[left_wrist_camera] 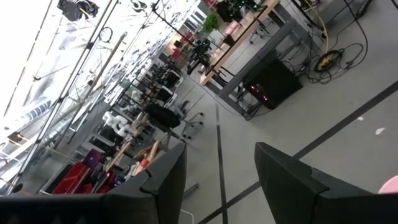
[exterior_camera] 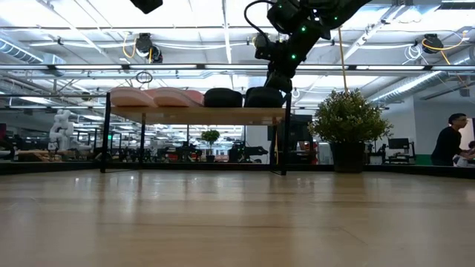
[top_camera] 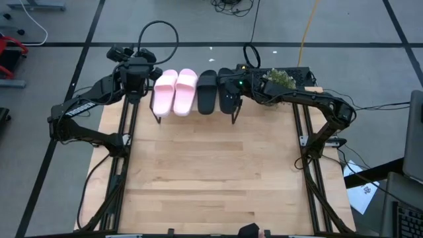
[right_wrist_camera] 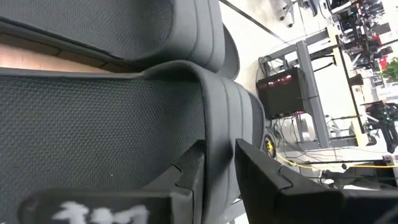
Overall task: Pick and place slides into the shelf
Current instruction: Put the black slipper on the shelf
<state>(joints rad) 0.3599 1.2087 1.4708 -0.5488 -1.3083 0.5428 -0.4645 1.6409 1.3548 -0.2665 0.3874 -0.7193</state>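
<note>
Part open at the raised edge of the rightmost black slip-on slide (right_wrist_camera: 93, 118), the right gripper (right_wrist_camera: 219, 167) has its two dark fingers on either side of that slide's strap, as the right wrist view shows; from overhead this gripper (top_camera: 232, 80) sits over the right end of the low light-wood shelf on thin black legs (exterior_camera: 197, 116). All four wide-strap slides lie side by side on the shelf board: the pale pink pair (top_camera: 174, 92) takes the left half and the other black slide (top_camera: 207, 91) lies just beside the rightmost one, the two black ones nearly touching. Seen level across the table, the right arm comes down from above onto the shelf's right end (exterior_camera: 265, 96). Over at the shelf's left end the left gripper (top_camera: 135, 79) hangs with its fingers spread apart and nothing between them (left_wrist_camera: 217, 180), looking out past the table toward the room. A small leafy green plant in a dark pot (exterior_camera: 347, 130) stands near the shelf's right end, under the right arm's forearm in the overhead view. The big light-wood tabletop (top_camera: 211, 178) stretches in front of the shelf, and a person (exterior_camera: 450, 141) shows far off at the room's right edge
</note>
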